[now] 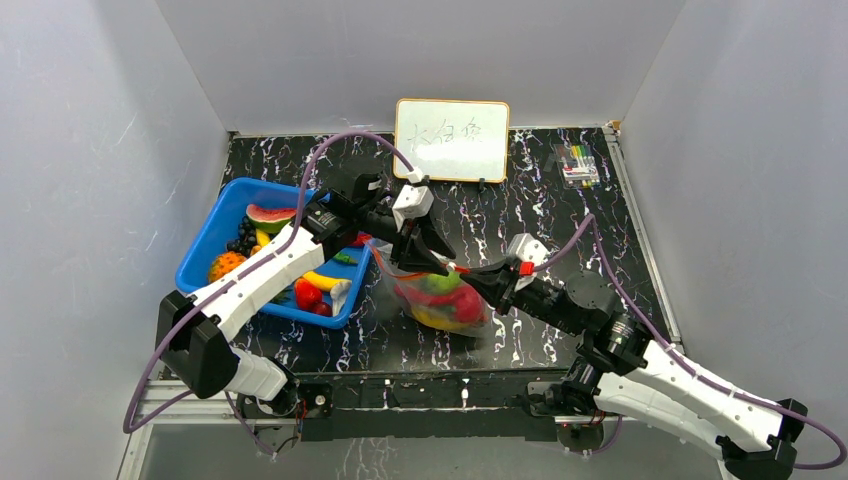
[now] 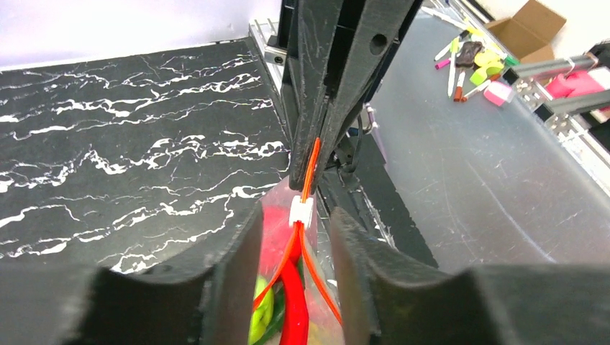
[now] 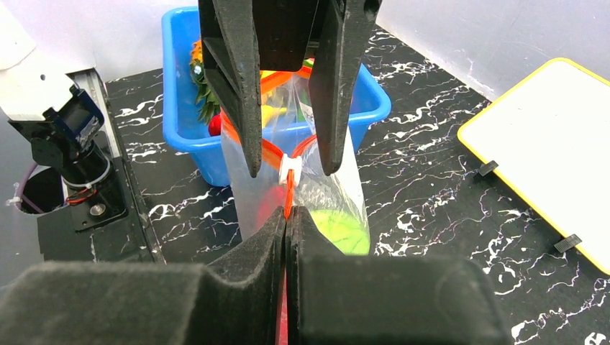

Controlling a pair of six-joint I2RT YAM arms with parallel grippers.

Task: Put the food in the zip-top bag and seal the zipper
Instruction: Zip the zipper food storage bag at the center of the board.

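Beside basket (image 1: 215, 235), sealing step: right end effector (image 3: 286, 223) clamped on zipper (image 2: 311, 162); left end effector (image 2: 296, 214) apart, straddling slider (image 3: 288, 167); next likely pinch, slide.

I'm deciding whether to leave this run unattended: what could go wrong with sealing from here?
1. The left gripper straddles the white slider with fingers apart; dragging without closing could leave it behind.
2. The right gripper pinches only the thin zipper, so the zip-top bag could slip free.
3. Some red food sits just under the parted tracks and might jam the slider.
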